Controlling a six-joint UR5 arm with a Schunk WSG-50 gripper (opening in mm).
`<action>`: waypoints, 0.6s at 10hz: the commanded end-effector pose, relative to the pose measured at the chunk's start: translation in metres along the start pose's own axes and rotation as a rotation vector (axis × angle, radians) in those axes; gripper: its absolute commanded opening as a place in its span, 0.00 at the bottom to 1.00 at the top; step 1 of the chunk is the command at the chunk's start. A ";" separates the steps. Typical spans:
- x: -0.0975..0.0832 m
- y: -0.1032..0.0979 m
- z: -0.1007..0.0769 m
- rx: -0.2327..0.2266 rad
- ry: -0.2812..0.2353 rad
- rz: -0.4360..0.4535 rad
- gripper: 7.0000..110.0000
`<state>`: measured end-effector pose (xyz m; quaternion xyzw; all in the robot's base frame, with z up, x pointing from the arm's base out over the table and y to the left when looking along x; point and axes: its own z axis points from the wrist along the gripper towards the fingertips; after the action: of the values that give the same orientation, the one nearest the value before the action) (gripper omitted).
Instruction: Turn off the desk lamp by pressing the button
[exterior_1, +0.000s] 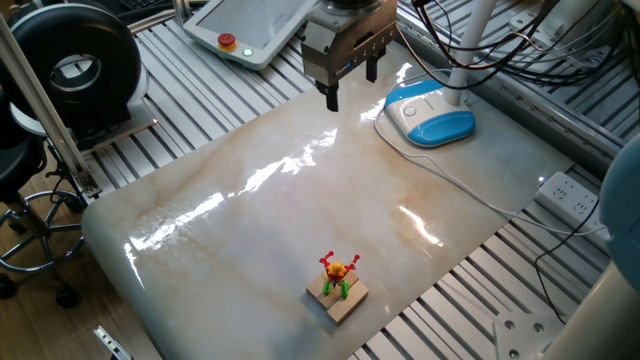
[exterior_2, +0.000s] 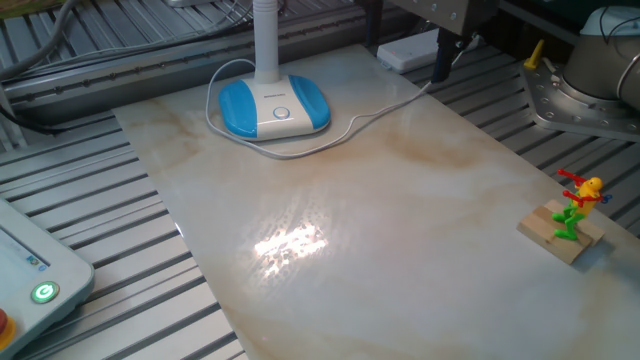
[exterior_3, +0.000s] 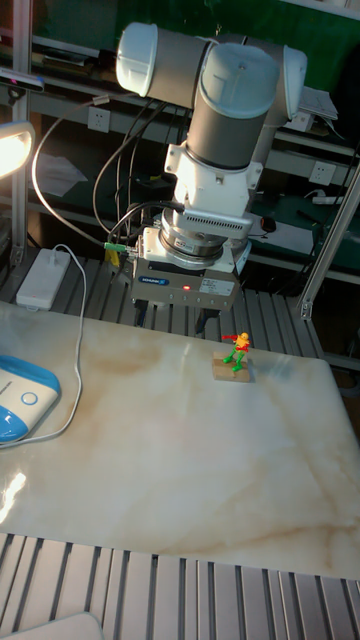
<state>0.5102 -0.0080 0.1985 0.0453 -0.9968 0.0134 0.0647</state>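
The desk lamp (exterior_1: 432, 114) stands at the far right of the marble table, its oval base half white and half sky-blue, with a slim white neck. It also shows in the other fixed view as the lamp (exterior_2: 273, 106) and at the left edge of the tall view as the lamp (exterior_3: 17, 398). The button (exterior_2: 281, 113) is a small pad on the white half, also visible as the button (exterior_3: 27, 397). My gripper (exterior_1: 351, 84) hangs above the table's far edge, left of the base and apart from it. Its fingers are open and hold nothing. The lamp head (exterior_3: 9, 146) glows.
A toy figure on a wooden block (exterior_1: 337, 286) stands near the front edge. A thin white cord (exterior_2: 340, 132) curls around the base. The white pendant with a red button (exterior_1: 238, 34) lies left of the gripper. A power strip (exterior_1: 574, 198) sits off the table's right side.
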 end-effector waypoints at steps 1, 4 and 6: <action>-0.001 0.003 -0.001 -0.016 -0.009 0.025 0.79; -0.007 0.012 -0.002 -0.057 -0.030 0.099 0.79; -0.008 0.011 -0.002 -0.054 -0.033 0.110 0.79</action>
<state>0.5148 -0.0012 0.1979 0.0052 -0.9985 -0.0004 0.0538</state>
